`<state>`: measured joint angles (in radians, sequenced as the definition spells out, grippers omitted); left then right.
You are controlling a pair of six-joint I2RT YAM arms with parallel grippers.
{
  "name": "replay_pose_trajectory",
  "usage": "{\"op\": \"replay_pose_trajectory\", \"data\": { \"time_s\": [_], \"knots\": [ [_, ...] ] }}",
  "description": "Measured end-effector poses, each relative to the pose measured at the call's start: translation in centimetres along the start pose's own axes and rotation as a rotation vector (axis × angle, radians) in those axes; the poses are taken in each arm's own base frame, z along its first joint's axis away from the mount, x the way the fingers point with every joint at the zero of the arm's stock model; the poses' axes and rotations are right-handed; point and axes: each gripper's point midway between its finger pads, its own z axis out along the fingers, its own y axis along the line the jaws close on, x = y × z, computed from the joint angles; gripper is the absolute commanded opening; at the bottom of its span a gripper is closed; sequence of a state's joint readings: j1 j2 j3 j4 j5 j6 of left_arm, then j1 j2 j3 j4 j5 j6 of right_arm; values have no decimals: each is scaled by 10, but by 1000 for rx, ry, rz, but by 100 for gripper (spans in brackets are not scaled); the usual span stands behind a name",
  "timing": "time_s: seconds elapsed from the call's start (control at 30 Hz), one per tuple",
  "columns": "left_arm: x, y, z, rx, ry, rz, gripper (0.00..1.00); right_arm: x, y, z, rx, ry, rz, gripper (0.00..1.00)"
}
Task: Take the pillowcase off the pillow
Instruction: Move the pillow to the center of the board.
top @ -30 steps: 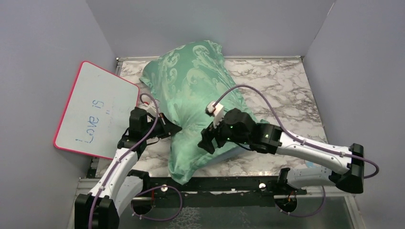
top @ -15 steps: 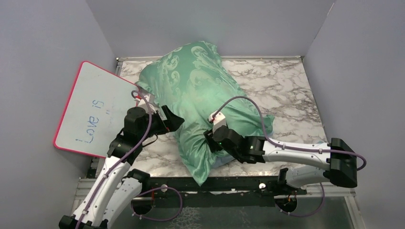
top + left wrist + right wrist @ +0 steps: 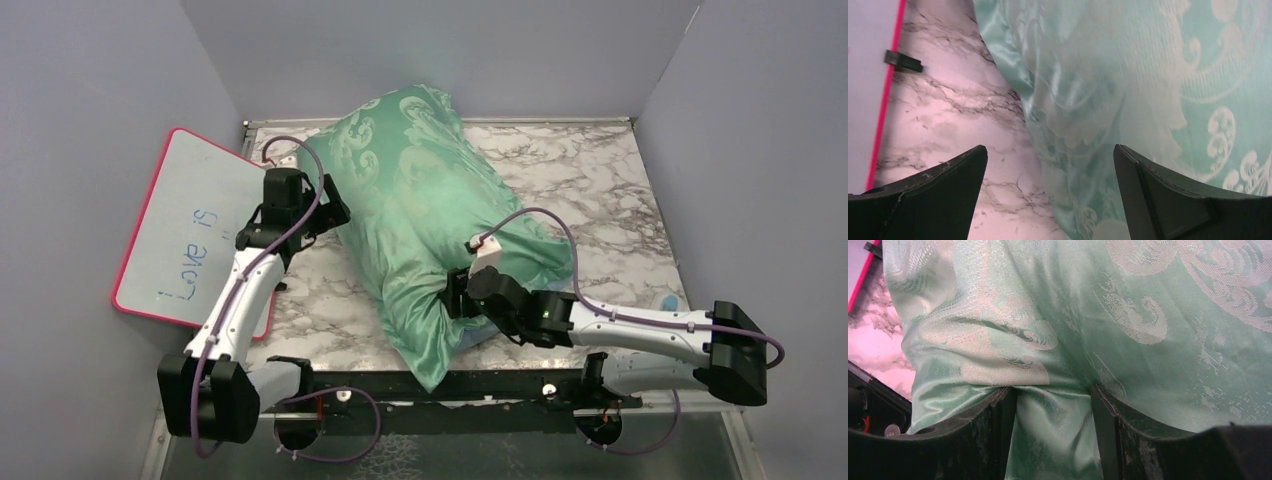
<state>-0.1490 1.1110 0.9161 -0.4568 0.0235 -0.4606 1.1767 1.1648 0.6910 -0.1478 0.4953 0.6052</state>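
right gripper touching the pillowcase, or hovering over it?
Touching. The right wrist view shows a fold of the pillowcase bunched inside the right gripper, pressed against both fingers.

white-and-grey marble tabletop [image 3: 600, 180] carries the teal-green swirl-patterned pillowcase [image 3: 420, 200], stuffed full and lying diagonally; a pink-framed whiteboard [image 3: 190, 240] overlaps the left edge.

Robot test cell, lab-type. A marble-patterned desk [image 3: 590, 180] is boxed in by plain grey partition walls [image 3: 100, 80]; two cabled arms [image 3: 640, 325] are bolted to a black rail [image 3: 480, 383] at its near edge.
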Motion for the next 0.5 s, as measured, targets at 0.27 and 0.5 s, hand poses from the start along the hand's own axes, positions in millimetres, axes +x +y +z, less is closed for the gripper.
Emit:
{"op": "replay_pose_trajectory", "data": {
  "time_s": [0.27, 0.5],
  "knots": [
    [-36, 20, 37, 101, -43, -120, 99, -3, 5, -12, -53, 11, 41, 69],
    [7, -20, 84, 432, 110, -226, 44, -7, 15, -31, -151, 41, 16, 80]
  ]
}}
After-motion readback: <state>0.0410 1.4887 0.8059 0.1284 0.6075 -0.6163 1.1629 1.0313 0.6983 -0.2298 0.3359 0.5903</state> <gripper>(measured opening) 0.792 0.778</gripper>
